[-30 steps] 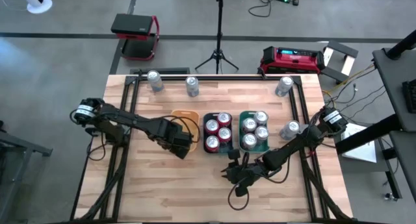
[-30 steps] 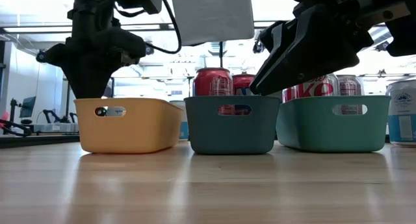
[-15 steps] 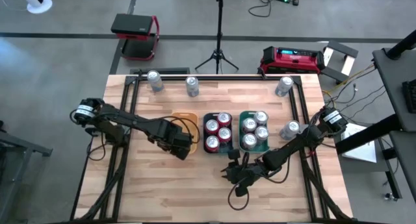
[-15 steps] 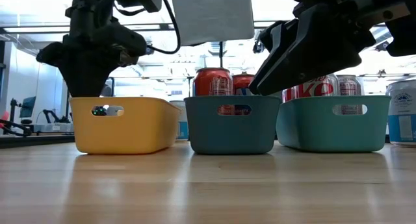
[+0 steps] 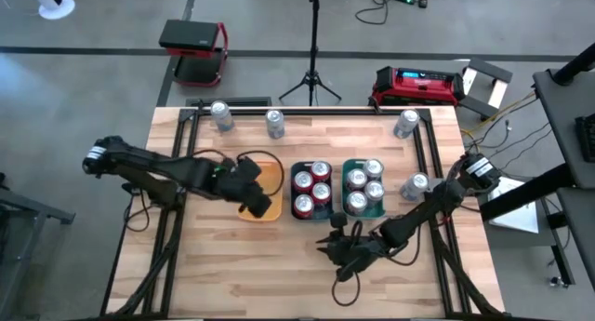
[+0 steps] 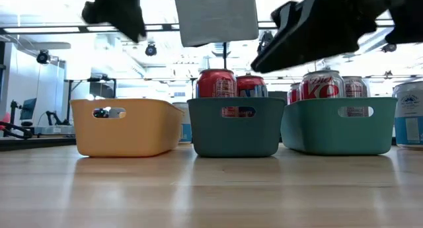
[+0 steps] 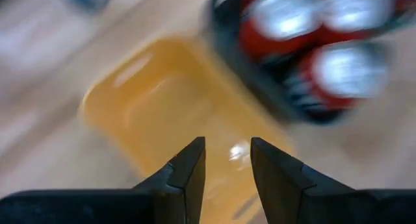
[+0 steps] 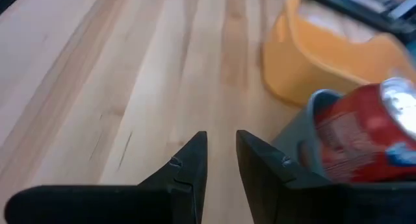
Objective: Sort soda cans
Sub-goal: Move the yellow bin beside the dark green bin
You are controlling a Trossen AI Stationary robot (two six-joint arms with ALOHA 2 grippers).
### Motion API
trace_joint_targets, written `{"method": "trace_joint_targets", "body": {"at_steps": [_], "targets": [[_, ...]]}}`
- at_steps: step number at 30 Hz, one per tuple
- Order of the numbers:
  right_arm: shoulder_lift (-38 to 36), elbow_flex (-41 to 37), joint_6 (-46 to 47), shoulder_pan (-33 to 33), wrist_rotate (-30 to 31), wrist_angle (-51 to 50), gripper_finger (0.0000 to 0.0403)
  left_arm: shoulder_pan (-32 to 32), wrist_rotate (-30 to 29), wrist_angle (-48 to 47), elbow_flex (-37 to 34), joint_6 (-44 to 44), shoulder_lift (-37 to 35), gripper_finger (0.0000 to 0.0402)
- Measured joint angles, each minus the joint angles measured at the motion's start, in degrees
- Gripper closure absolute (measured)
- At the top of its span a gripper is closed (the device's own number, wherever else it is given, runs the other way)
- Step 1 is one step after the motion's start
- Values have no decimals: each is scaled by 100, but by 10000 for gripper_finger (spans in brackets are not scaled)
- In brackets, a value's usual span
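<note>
Above the yellow tray (image 5: 264,185), your left tool (image 5: 253,198) hovers with its two fingers (image 7: 188,169) slightly parted and nothing between them; the left wrist view looks down into the tray, which holds no cans. Your right tool (image 5: 342,256) sits over bare wood near the front of the desk (image 5: 214,265), just in front of the middle tray, its fingers (image 8: 192,165) a narrow gap apart and gripping nothing.

Three trays stand side by side at the centre of the desk. Next to the yellow one, the dark blue-grey tray (image 6: 234,125) carries four red soda cans (image 5: 312,187). Beside that, the green tray (image 6: 338,124) carries four silver-topped soda cans (image 5: 365,186), one showing a silver-grey body with red lettering in the low view.

Four more soda cans stand loose on the desk. Two are near the far left corner: one (image 5: 221,115) close to the frame rail, another (image 5: 275,123) a little to its right. A third (image 5: 405,124) is near the far right corner, and a fourth (image 5: 416,185) stands just to the right of the green tray, close to your right arm.
</note>
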Motion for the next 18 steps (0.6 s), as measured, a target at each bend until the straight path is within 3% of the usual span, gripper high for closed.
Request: {"method": "trace_joint_targets", "body": {"at_steps": [2, 7, 13, 18], "targets": [[-79, 0, -10, 43, 58, 6, 322, -88, -306, 240, -169, 119, -154, 295], [-154, 0, 16, 65, 17, 47, 307, 265, -365, 962, -1061, -168, -301, 295], [-154, 1, 384, -43, -27, 188, 301, 1164, 539, 2491, -2127, -696, -126, 295], [-154, 55, 457, -79, -45, 334, 315, 1988, 1042, 2847, -2559, -787, -18, 295]]}}
